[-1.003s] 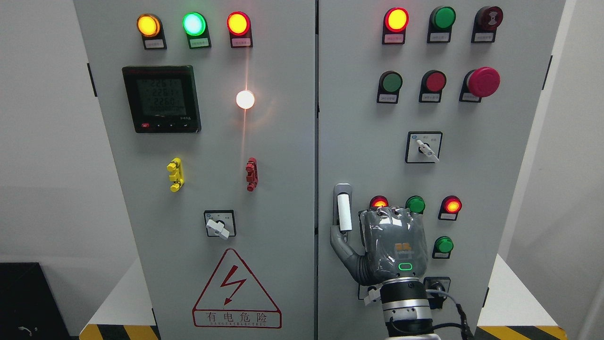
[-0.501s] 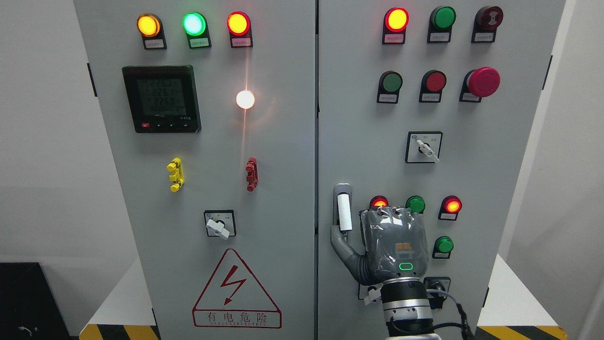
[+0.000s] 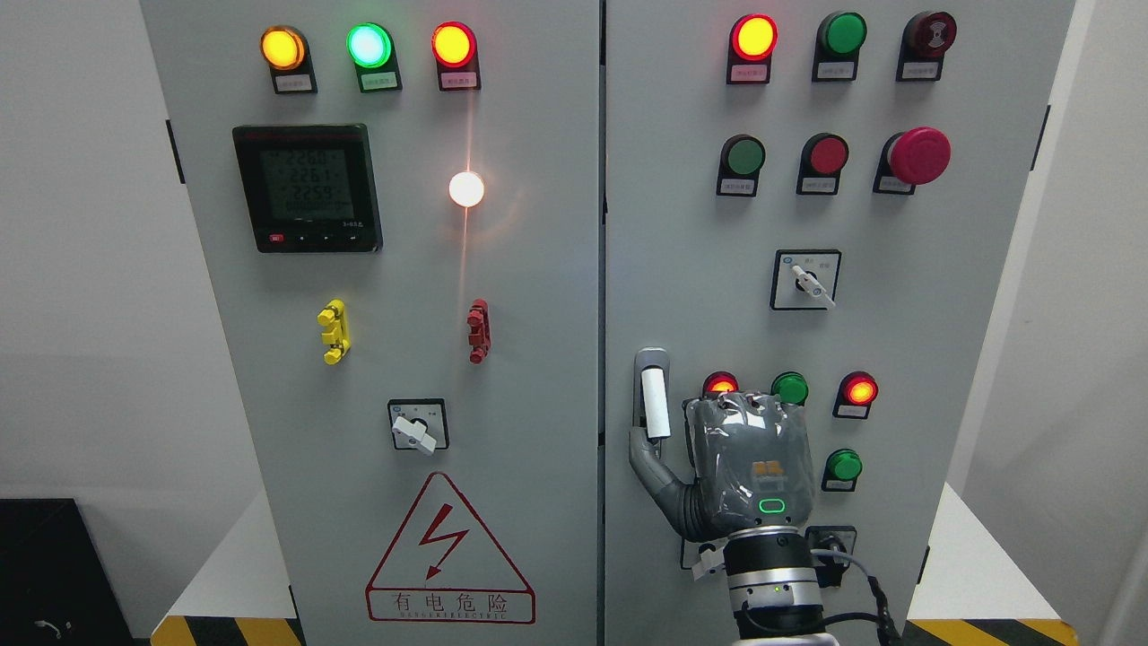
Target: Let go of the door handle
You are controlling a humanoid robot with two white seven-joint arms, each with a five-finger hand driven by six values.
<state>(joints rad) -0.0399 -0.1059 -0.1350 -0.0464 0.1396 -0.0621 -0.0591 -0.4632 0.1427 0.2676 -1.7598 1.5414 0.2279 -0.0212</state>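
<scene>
The door handle is a white upright bar in a grey mount, at the left edge of the right cabinet door. My right hand rises from the bottom edge and hovers just right of the handle, back of the hand toward the camera. Its thumb sticks out to the left, its tip right under the handle's lower end. No finger wraps the bar, which shows in full. The left arm is out of sight.
Lit red lamps and green buttons sit around the hand. A rotary switch and a red mushroom button are above. The left door carries a meter, clips and a warning triangle.
</scene>
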